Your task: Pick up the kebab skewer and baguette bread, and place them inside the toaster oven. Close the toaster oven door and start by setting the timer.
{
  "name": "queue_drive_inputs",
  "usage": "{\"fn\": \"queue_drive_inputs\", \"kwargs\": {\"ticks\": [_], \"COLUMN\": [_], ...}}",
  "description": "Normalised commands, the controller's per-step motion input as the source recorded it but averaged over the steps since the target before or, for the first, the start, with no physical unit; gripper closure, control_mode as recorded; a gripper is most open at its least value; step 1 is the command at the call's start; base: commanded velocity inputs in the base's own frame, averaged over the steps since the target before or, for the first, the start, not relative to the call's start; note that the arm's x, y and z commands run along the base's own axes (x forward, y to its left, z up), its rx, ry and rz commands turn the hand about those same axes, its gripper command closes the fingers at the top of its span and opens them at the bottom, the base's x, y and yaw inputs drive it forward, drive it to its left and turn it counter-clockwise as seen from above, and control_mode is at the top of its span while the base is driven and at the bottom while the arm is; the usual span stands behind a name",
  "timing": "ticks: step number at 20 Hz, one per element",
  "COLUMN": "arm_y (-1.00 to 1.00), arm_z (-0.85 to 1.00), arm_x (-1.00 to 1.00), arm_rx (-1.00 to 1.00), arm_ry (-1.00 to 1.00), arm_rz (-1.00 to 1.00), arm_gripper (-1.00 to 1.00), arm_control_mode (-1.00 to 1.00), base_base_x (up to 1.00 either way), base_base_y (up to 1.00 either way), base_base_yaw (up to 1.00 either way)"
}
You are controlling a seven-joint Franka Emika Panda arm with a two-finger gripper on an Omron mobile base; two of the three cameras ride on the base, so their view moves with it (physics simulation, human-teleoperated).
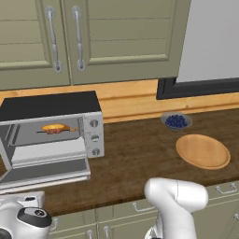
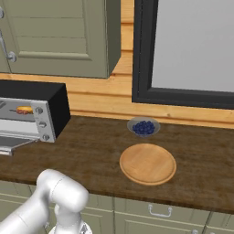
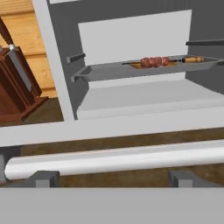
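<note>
1. Clearly the loading step is done: at the far left of the counter, the toaster oven [image 1: 51, 135] is standing with its cavity exposed, and the baguette bread [image 1: 54, 127] and the kebab skewer [image 1: 58, 131] are lying together on the rack inside.
2. Just in front, the toaster oven door [image 1: 44, 172] is hanging dropped down and nearly flat, so closing it is the step in hand.
3. In the hand view, the gripper [image 3: 113, 178] is sitting close below the door's bar handle [image 3: 113, 158], with the two finger tips spread wide apart and gripping nothing; the bar is crossing between and above them.
4. By my judgement, the next move is calling for catching under that handle and swinging the door up until it shuts, then reaching right to the three knobs [image 1: 95, 137] for the timer.
5. Further right, the bowl of blueberries [image 1: 176, 121] and the wooden plate [image 1: 203, 151] are sitting well apart from the oven.
</note>
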Motion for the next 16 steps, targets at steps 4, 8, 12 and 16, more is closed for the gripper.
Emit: {"fn": "queue_drive_inputs", "kwargs": {"ticks": [4, 8, 12, 16], "arm_y": [-0.10, -0.14, -0.26, -0.28], "arm_z": [0.16, 0.15, 0.11, 0.05], "arm_x": [0.32, 0.37, 0.41, 0.41], "arm_rx": [0.00, 0.00, 0.01, 0.01], "arm_ry": [0.00, 0.00, 0.00, -0.02], "arm_rz": [0.00, 0.00, 0.00, 0.00], "arm_gripper": [-1.00, -1.00, -1.00, -1.00], "arm_control_mode": [-1.00, -1.00, -1.00, -1.00], "base_base_x": [0.00, 0.00, 0.00, 0.00], "base_base_y": [0.00, 0.00, 0.00, 0.00], "base_base_yaw": [0.00, 0.00, 0.00, 0.00]}}
